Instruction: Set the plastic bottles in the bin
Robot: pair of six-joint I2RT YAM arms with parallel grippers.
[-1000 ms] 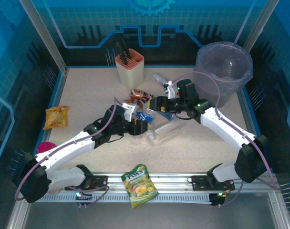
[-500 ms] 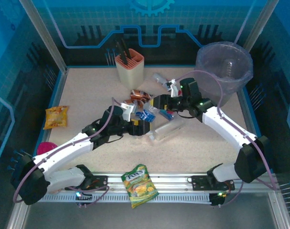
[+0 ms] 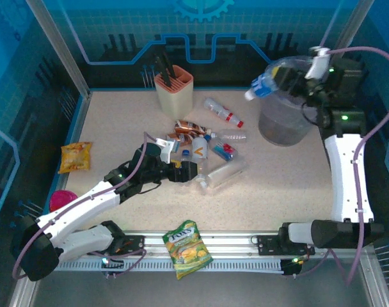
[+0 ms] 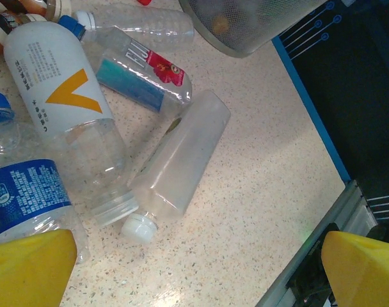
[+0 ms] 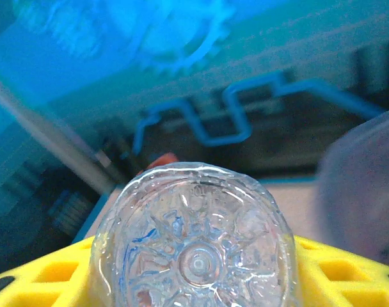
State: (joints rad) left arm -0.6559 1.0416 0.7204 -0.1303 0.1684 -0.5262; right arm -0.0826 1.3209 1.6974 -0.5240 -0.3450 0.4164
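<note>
- Bottles: one held, at least seven lying loose mid-table; two snack bags (image 3: 75,157); one bin (image 3: 283,126)
- Right claw (image 3: 284,77) clamped on blue-label bottle (image 3: 261,87), up at the bin's left rim
- Left claw (image 3: 185,169) jaws wide, empty, raised beside the pile
- Left wrist: orange V on white bottle (image 4: 60,89), frosted bottle (image 4: 182,157) touching it
- Right wrist: held bottle's base between yellow fingers (image 5: 47,275)

The speckled beige worktop (image 3: 118,125) carries a heap of plastic bottles (image 3: 199,151) near its middle. There a white-labelled bottle (image 4: 66,109) touches a frosted square bottle (image 4: 182,160), with a blue-labelled bottle (image 4: 28,198) just beside them. A red-capped bottle (image 3: 222,112) lies apart behind. A peach holder (image 3: 174,93) and the grey bin (image 3: 281,128) stand at the back, and a yellow snack bag (image 3: 75,156) lies at the left.
</note>
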